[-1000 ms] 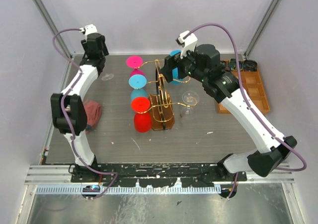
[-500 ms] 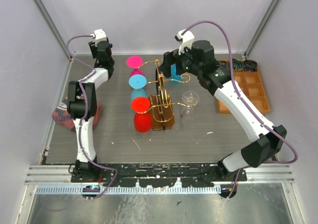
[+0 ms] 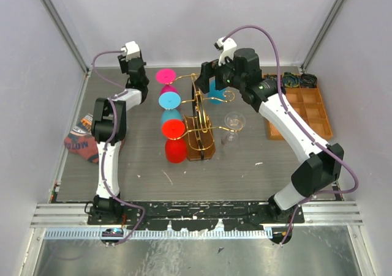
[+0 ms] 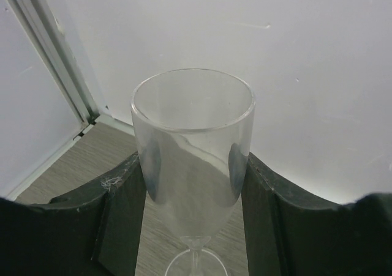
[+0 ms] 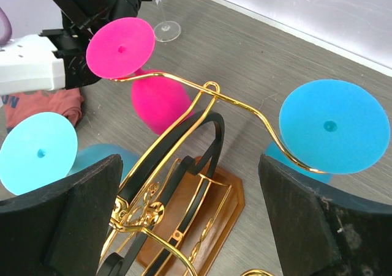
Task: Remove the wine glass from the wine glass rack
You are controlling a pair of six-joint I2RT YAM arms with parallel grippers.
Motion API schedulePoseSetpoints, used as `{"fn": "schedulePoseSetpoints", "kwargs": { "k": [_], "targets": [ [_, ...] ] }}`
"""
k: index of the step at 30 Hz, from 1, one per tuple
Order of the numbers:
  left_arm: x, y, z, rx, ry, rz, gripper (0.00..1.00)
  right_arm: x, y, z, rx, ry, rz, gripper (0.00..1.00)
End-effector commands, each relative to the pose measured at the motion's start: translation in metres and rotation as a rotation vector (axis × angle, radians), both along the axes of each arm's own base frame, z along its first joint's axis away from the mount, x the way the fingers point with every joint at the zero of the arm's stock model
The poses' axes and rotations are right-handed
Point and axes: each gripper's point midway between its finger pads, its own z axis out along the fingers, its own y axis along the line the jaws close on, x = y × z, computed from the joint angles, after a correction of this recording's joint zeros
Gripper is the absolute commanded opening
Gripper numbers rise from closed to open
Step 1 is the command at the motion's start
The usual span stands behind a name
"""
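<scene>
The wine glass rack [image 3: 199,112], gold wire on a brown base [image 5: 211,224], stands mid-table. Coloured wine glasses hang upside down on it: pink [image 3: 165,76] [image 5: 120,47], light blue [image 3: 169,96] [image 5: 40,153] and red [image 3: 173,129] on its left, blue [image 3: 215,92] [image 5: 334,126] on its right. My right gripper [image 3: 211,80] [image 5: 190,187] hovers open over the rack's top, the gold arm between its fingers, touching nothing. At the back left, my left gripper [image 4: 195,166] is shut on the bowl of a clear wine glass [image 4: 193,135], held upright, with its foot [image 5: 166,30] low over the table.
Another clear glass [image 3: 233,124] hangs upside down on the right of the rack. A compartmented wooden tray [image 3: 306,108] lies at the right edge. A red cloth [image 3: 82,142] lies at the left. The enclosure walls are close behind the left gripper.
The left arm has come lower at the back left with the clear glass. The right gripper has come lower, over the rack's top, still open.
</scene>
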Motion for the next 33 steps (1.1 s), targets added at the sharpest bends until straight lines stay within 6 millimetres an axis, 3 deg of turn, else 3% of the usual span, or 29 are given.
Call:
{"fn": "schedulePoseSetpoints", "kwargs": {
  "k": [1,8,15,20,23,25,29,33],
  "targets": [
    [-0.003,0.011,0.014,-0.030,-0.089,0.058,0.48,0.001,0.003,0.031,0.062,-0.085,0.017,0.97],
    [-0.004,0.011,0.011,-0.042,-0.088,0.056,0.68,0.001,0.003,0.028,0.062,-0.077,0.021,0.98],
    [-0.014,0.012,0.003,-0.034,-0.072,0.052,1.00,0.002,0.005,0.030,0.076,-0.073,0.023,0.98],
    [-0.026,0.013,0.005,-0.053,-0.074,0.050,0.98,0.011,0.013,0.034,0.130,0.008,0.004,0.96],
    [-0.033,0.010,0.011,-0.057,-0.077,0.031,0.98,0.014,0.030,0.036,0.176,0.091,0.050,0.82],
    [-0.039,0.006,0.019,-0.049,-0.083,0.025,0.98,0.024,0.030,0.037,0.183,0.126,0.010,0.71],
    [-0.051,0.005,0.033,-0.067,-0.105,0.027,0.98,0.044,0.007,0.044,0.184,0.124,-0.153,0.69],
    [-0.061,0.000,0.044,-0.079,-0.115,0.025,0.98,0.064,-0.038,0.044,0.180,0.133,-0.306,0.70]
  ]
}}
